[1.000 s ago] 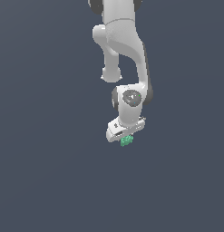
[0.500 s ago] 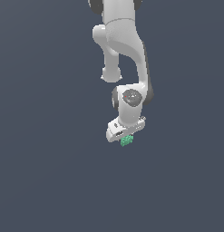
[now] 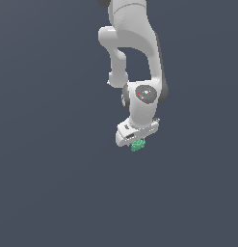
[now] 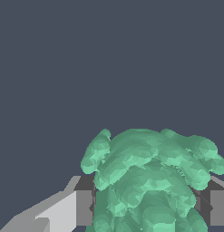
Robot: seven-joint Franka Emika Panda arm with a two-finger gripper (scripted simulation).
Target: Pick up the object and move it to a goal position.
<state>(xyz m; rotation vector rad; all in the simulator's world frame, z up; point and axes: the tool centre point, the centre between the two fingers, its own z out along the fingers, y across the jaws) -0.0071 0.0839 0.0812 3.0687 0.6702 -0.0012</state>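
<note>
Holding the object (image 3: 137,144), a small bright green, bumpy clump, between my fingers, I hang from the white arm (image 3: 135,58) that reaches down from the top of the exterior view. My gripper (image 3: 137,143) sits at the arm's lowest end, tilted, with its pale body slanting down toward the exterior view's left. The clump pokes out just beneath that body, touching it, much smaller than the hand that carries it. In the wrist view the object (image 4: 149,181) fills the near part of the picture: lumpy, rounded lobes in light and darker green, irregular in outline, spreading wider than the gap it sits in. One grey finger (image 4: 84,206) shows pressed against one flank of the clump, and the other finger (image 4: 217,206) shows at the opposite flank, partly cut by the picture's edge. Fingers are closed in on the clump from both sides, with no gap visible between pads and green surface. All around is a flat dark blue-grey background (image 3: 43,169), even in tone in both views; no surface edge or shadow is visible beneath the clump, so I cannot tell from these views how high it hangs.
</note>
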